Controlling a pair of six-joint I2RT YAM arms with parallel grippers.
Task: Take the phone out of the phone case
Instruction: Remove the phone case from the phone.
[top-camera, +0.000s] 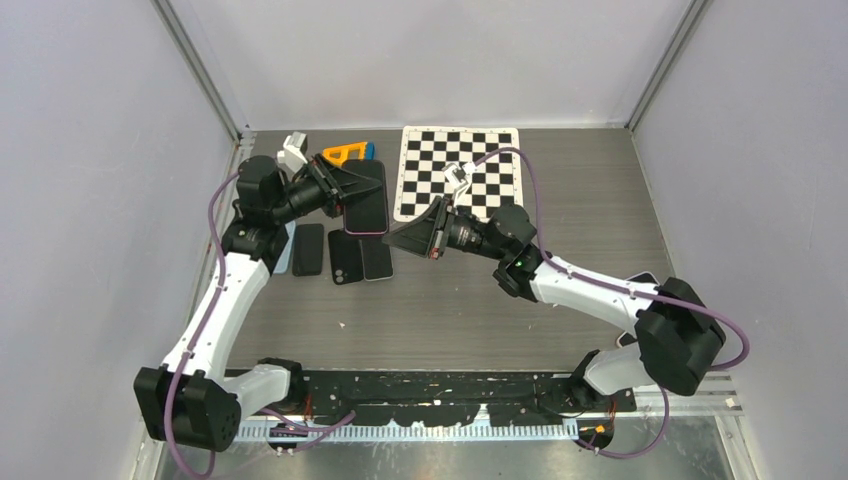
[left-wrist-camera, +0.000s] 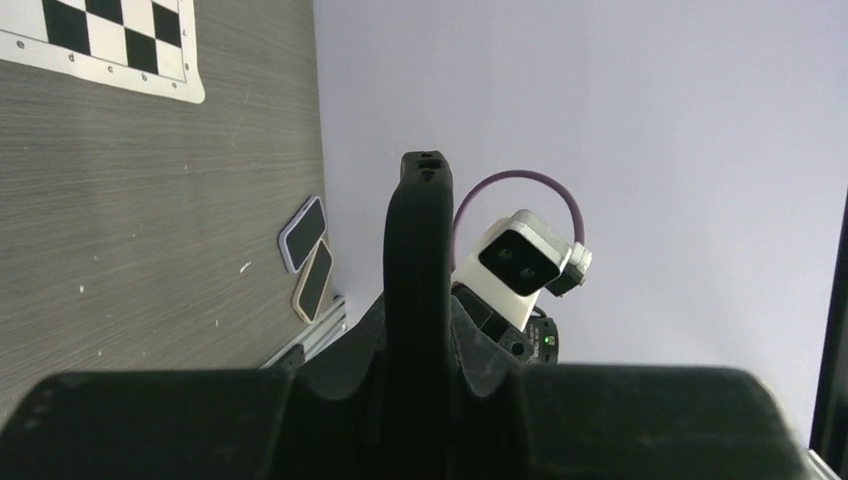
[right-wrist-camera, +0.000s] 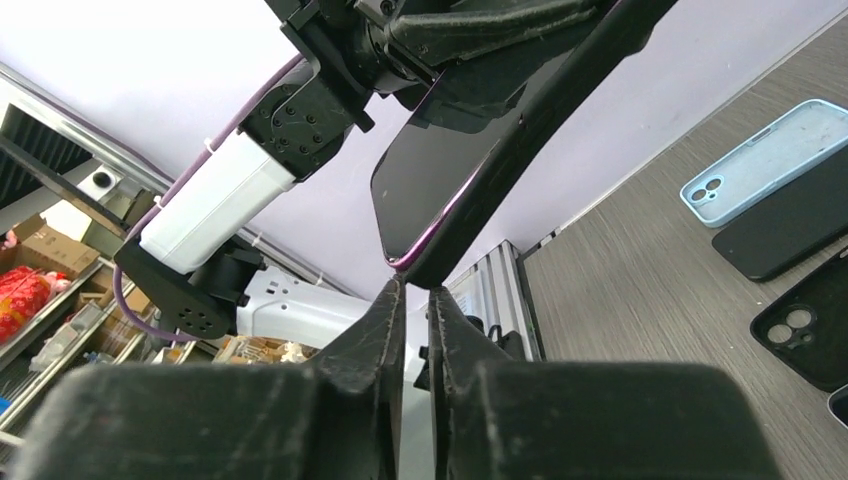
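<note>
The left gripper is clamped on the cased phone, held off the desk with its long axis running 12 to 6 o'clock. The right gripper, jaws nearly together, sits at the phone's 5 o'clock corner. Whether it pinches that corner is unclear.

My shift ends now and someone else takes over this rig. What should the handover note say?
Left gripper: shut on the cased phone, held up off the table.
Right gripper: jaws nearly together at the phone's corner; whether they pinch it cannot be told.
Done: the phone is lifted and held between the arms.
Left to do: the case is not yet off; pull it off the phone.
Spare phones and cases lie on the table beneath.
</note>
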